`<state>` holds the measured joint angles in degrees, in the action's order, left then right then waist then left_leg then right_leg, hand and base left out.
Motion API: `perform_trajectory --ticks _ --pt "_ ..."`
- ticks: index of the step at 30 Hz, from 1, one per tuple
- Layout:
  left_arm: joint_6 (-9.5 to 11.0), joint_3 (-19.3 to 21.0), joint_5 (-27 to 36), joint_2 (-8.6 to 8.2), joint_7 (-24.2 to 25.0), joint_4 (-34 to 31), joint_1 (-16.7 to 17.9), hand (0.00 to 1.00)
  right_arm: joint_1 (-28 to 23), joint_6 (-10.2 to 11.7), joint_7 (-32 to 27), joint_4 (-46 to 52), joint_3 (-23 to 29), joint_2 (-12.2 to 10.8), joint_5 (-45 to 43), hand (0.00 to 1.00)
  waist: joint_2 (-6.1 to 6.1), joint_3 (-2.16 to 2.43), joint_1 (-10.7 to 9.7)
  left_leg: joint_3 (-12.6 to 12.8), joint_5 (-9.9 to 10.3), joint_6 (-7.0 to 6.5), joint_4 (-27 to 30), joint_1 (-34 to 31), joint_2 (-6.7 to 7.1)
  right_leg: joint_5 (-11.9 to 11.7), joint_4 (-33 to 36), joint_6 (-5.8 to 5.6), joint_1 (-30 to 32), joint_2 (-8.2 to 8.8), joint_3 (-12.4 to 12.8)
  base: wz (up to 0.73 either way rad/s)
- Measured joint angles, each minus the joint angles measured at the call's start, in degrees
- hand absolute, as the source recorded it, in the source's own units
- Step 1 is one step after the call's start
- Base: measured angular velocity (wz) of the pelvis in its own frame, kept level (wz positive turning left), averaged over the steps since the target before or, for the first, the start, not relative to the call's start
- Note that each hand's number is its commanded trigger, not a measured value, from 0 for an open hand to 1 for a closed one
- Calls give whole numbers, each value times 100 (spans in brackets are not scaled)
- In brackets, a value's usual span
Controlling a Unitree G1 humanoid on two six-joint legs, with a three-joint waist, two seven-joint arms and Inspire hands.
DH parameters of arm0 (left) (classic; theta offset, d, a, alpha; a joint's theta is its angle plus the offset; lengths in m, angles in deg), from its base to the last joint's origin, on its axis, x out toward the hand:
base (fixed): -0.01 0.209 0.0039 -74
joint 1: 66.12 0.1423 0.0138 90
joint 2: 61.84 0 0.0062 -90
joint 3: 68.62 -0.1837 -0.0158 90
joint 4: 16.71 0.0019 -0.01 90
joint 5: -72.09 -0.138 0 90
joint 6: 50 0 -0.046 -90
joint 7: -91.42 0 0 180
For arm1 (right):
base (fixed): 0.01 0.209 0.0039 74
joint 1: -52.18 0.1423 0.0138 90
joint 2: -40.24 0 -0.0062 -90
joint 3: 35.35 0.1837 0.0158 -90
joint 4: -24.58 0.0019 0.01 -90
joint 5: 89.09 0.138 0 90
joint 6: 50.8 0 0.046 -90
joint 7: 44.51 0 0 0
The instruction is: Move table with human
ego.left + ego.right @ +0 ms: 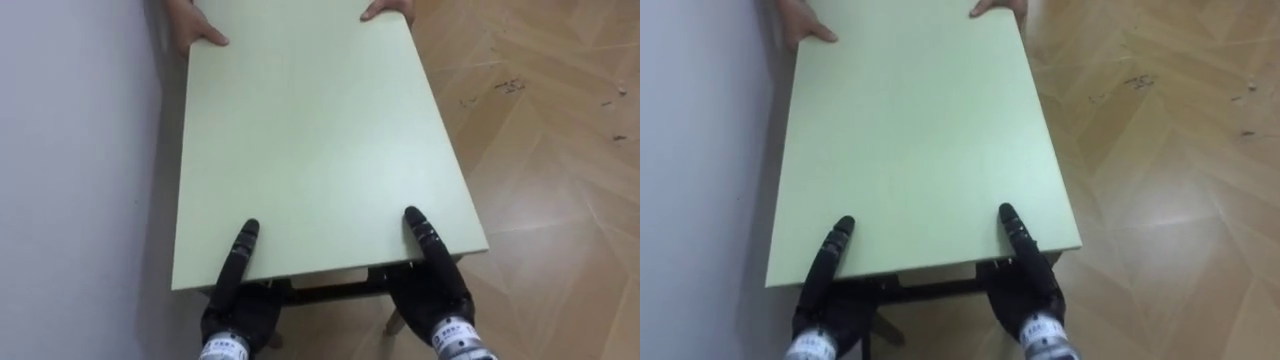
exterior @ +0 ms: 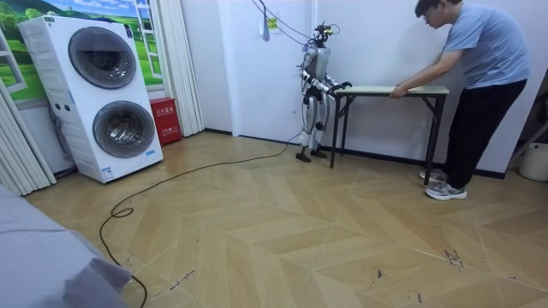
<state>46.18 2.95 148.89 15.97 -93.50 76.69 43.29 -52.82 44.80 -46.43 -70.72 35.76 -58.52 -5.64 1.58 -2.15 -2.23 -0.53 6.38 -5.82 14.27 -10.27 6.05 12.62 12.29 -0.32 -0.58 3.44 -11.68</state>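
— What's the big stuff in here?

— A wood floor (image 2: 282, 239) laid in a zigzag, a white wall (image 1: 70, 150), and on the room view's left a stack of two front-loading machines (image 2: 103, 94). Both round doors are closed. I can't tell what's in the drums.

— Any other containers?

— A red box (image 2: 164, 120) on the floor just beside the machines, against the wall. There's also a pale tub (image 2: 537, 161) at the room view's far right edge. I can't see inside either one.

— And the table?

— The table (image 2: 390, 89) has a pale green top on dark legs and stands lengthwise along the wall. The robot stands at the end on the room view's left. A person (image 2: 484, 51) bends over the opposite end.

— What's the person doing with it?

— The person's hands (image 1: 195, 30) hold the long edges of the top, one on each side.

— And the robot's own hands?

— Seen from its head, the near short edge of the top runs right across both of them. The left hand (image 1: 238, 305) sits below the edge near the left corner, with one dark digit laid straight up onto the top. The right hand (image 1: 435, 290) does the same near the right corner. The rest of each hand is tucked under the board, so I can't tell whether they're clamping it.
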Motion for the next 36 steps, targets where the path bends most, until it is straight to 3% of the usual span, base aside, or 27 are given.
perform_trajectory --ticks 3,8,10,17,20,28,31,33,36 --pt "-41 13 -19 9 0 10 -18 100 -18 -5 0 0 12 -13 21 100 -4 0 -116 76 -1 -3 -15 -2 -11 2 5 -2 -32 -11 52 36" --pt "-92 13 -73 2 0 49 -17 100 -86 -15 -7 -1 26 -12 57 100 -18 -5 -72 26 -2 -5 -83 76 8 2 33 -4 -73 -10 100 8" --pt "-92 6 -96 -4 0 67 -17 100 -98 -15 -7 -11 33 -4 63 100 -19 -6 -75 39 -2 -5 -108 81 16 4 24 -7 -69 -17 225 4" --pt "-93 -32 -180 -50 1 135 -22 100 -115 -16 -7 -52 47 -14 74 100 -25 -10 -72 41 -2 -5 -110 114 14 4 25 -7 -108 -26 224 2" --pt "-89 -27 -257 -99 16 292 -69 100 -112 -15 7 -180 61 -37 83 100 -59 -32 -61 54 -1 -4 -138 180 25 4 -59 -7 -209 -25 232 0" --pt "-89 24 -281 -116 181 575 -224 100 -110 -6 84 -351 176 -218 -66 100 -81 -35 66 139 1 -7 -164 195 20 4 -148 -7 -250 -25 241 -3" --pt "-92 37 -326 -127 247 724 -255 100 -112 -7 230 -520 201 -231 -75 100 -87 -21 98 155 2 -8 -198 297 15 4 -152 -7 -332 -25 235 0" --pt "-129 65 -333 -129 261 826 -264 100 -129 -25 237 -606 204 -256 -87 100 -101 38 107 152 2 -7 -257 381 15 4 -154 -7 -391 -26 229 0" --pt "-167 74 -382 -130 308 985 -295 100 -129 -29 342 -793 217 -279 -101 100 -113 82 103 128 2 -7 -274 496 21 4 -160 -7 -511 -31 215 6"
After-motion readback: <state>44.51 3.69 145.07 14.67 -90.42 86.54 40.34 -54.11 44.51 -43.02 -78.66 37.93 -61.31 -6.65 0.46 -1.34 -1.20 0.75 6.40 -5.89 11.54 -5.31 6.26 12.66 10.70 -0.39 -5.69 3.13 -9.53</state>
